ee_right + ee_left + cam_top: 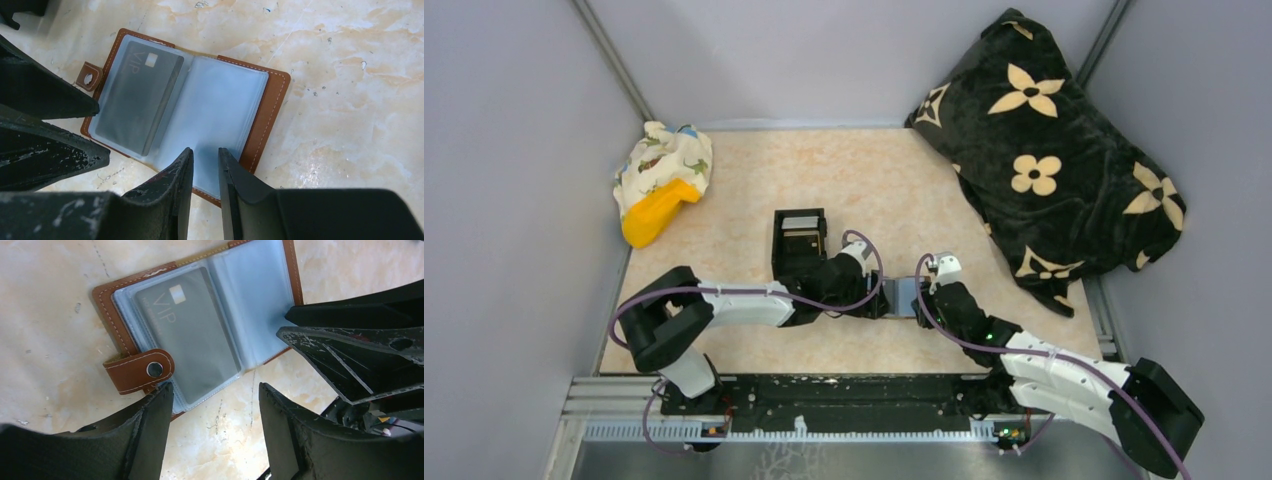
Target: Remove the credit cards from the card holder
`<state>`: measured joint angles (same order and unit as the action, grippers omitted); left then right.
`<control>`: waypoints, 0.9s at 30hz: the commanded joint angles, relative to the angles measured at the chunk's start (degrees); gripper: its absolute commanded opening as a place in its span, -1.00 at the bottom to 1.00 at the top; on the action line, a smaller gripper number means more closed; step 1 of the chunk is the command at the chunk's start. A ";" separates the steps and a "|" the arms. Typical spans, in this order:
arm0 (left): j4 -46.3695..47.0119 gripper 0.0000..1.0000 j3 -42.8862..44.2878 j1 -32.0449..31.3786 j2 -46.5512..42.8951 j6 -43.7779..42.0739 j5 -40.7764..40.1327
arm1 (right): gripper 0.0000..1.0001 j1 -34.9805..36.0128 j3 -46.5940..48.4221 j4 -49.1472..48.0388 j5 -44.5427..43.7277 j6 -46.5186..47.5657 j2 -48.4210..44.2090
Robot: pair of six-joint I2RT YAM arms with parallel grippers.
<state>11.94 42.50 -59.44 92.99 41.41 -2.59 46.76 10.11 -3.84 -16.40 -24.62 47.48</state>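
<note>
Stitched brown leather card holder (270, 115) lies open flat on the marbled table (350, 75), frosted blue-grey sleeves up, long axis spanning both grippers, rounded snap tab (140, 371) beside the wide-spread, empty left gripper (215, 390); right gripper (205, 152) narrowly parted at the empty sleeve's edge, grip unclear

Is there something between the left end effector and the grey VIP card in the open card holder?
Only the clear plastic sleeve, which covers the VIP card. The left end effector is open near the sleeve's edge, the snap tab beside one finger.
</note>
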 commanded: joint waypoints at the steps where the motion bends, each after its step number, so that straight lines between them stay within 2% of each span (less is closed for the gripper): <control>1: 2.18 0.38 1.32 -0.33 0.33 0.85 2.96 | -0.49 0.52 1.49 -2.32 -0.10 0.28 0.06; 10: 2.03 0.37 2.08 -0.33 -2.58 0.85 3.25 | -0.49 0.53 1.57 -2.40 0.33 0.28 0.50; 18: 1.99 0.36 3.70 -0.41 -1.47 0.47 4.06 | -0.49 0.52 1.58 -2.30 0.59 0.28 0.59; 27: -1.75 0.39 2.09 -0.34 -2.55 -0.50 -1.83 | -0.49 0.52 1.58 -2.32 0.48 0.17 0.59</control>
<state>11.53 44.97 -59.48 92.01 41.76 -1.23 46.76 10.13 -3.84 -15.99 -24.62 48.07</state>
